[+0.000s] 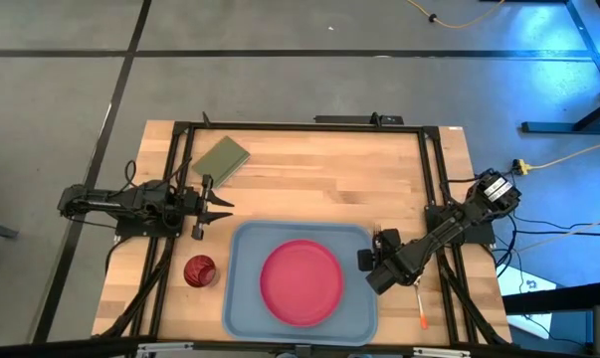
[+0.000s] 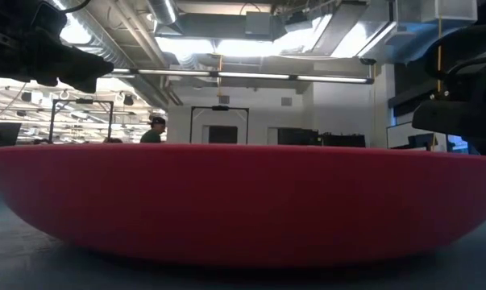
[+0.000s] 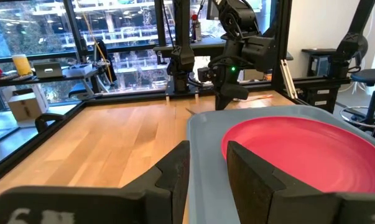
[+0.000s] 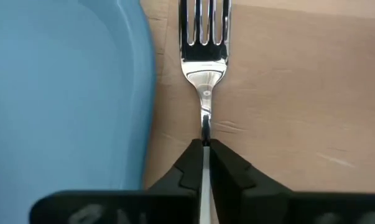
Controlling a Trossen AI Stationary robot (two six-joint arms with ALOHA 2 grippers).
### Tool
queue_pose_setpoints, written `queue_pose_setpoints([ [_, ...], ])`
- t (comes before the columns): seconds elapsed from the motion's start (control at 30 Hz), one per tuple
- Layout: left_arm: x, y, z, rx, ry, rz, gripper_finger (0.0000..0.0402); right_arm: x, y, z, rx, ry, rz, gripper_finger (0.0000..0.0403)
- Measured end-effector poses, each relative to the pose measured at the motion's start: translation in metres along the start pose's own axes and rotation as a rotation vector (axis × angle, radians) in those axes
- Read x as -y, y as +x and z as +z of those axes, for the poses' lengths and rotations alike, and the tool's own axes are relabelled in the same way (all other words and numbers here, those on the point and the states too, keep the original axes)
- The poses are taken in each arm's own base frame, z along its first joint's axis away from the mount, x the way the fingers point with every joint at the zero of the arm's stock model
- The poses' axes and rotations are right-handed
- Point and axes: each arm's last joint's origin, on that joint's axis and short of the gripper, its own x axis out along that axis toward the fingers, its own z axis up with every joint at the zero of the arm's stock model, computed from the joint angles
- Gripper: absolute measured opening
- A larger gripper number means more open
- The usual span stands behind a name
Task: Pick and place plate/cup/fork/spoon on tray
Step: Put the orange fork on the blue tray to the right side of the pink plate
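The pink-red plate [image 1: 301, 281] lies flat in the light blue tray [image 1: 245, 254] at the table's near middle; it fills the low view [image 2: 243, 201]. The dark red cup [image 1: 199, 270] stands on the table left of the tray. The fork [image 4: 204, 37] lies alongside the tray's right edge [image 4: 143, 74], tines toward the far side. My right gripper [image 4: 206, 144] is shut on it, right of the tray [image 1: 376, 261]. My left gripper [image 3: 209, 168] is open and empty, off the tray's far left corner [image 1: 212, 206]. No spoon bowl shows. My right gripper pinches the fork's slim metal neck [image 4: 205, 127], just behind the tines, between its two fingertips. The fingers come from above, one on each side of the neck. The handle is partly hidden under the gripper. I cannot tell whether the fork is lifted off the table.
An olive green pad [image 1: 221, 159] lies at the far left of the table. An orange handle end [image 1: 421, 318] shows near the right arm at the near right; its head is hidden. A black frame [image 1: 300, 126] rims the table. A person [image 2: 154, 129] stands far behind.
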Motion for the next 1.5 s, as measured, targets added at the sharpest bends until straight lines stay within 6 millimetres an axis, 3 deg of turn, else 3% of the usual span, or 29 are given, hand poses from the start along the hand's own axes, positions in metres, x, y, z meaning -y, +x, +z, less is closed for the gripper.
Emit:
queue_pose_setpoints([
  [0.23,0.0,0.0,0.0,0.0,0.0,0.0,0.01,-0.003,-0.032,0.009,0.056,-0.03,-0.082,0.0008],
  [0.5,0.0,0.0,0.0,0.0,0.0,0.0,0.01,-0.02,-0.059,0.009,0.081,-0.053,0.028,0.0008],
  [0.77,0.0,0.0,0.0,0.0,0.0,0.0,0.01,-0.045,-0.05,-0.009,-0.011,0.013,0.232,0.0011],
  [1.03,0.0,0.0,0.0,0.0,0.0,0.0,0.01,-0.063,-0.024,-0.033,-0.143,0.071,0.208,0.0011],
  [1.3,0.0,0.0,0.0,0.0,0.0,0.0,0.01,-0.066,-0.042,-0.032,-0.08,0.026,0.054,0.0012],
  [1.5,0.0,0.0,0.0,0.0,0.0,0.0,0.01,-0.065,-0.042,-0.039,-0.089,0.036,0.091,0.0026],
])
